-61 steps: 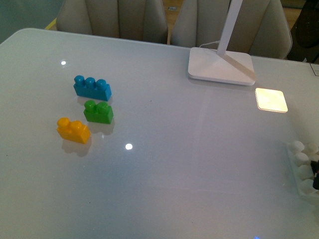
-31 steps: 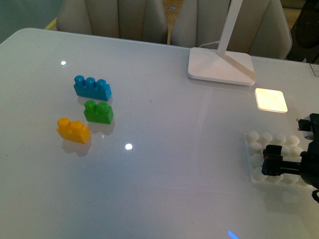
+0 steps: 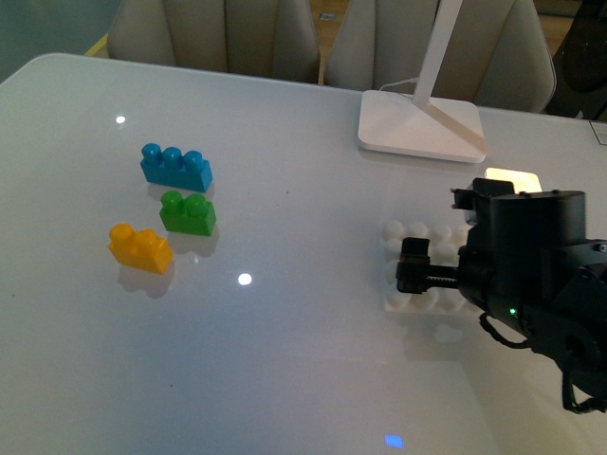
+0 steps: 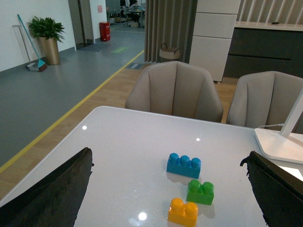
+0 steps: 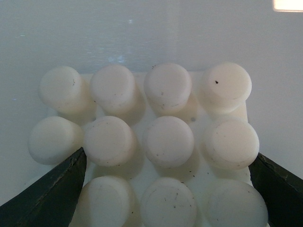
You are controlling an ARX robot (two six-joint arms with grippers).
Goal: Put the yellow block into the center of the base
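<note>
On the table's left: the yellow block (image 3: 139, 247) stands on the white table (image 3: 285, 370), studs up, the nearest of three bricks.
Neighbours: the green block (image 3: 188, 212) sits just beyond it and a little to the right, with a small gap between them; the blue block (image 3: 175, 167) lies farther back still.
Base: the base (image 3: 410, 232) is on the right half of the table, nearer than the lamp foot (image 3: 420, 126) and well apart from the yellow block. No brick is on its studs.
Right gripper: the right gripper (image 5: 166, 156) has its jaws set against two opposite sides of the base and closed on it. In the right wrist view the white studs fill the space between the dark fingers (image 5: 52, 194).
Right arm: the black right arm (image 3: 531, 256) comes in from the right edge and hides the base's right part in the front view.
Base height: cannot tell whether the plate rests on the table or hangs just above it.
Left gripper: the left gripper (image 4: 166, 155) has its jaws wide apart and holds nothing. It is out of the front view.
Yellow block and left jaws: in the left wrist view the block lies on the table ahead of the fingers, within the span between them, touching neither.
Yellow block and right jaws: it is well apart, across the table to the left.
Far edge: beige chairs (image 3: 228, 33) stand behind the table.
</note>
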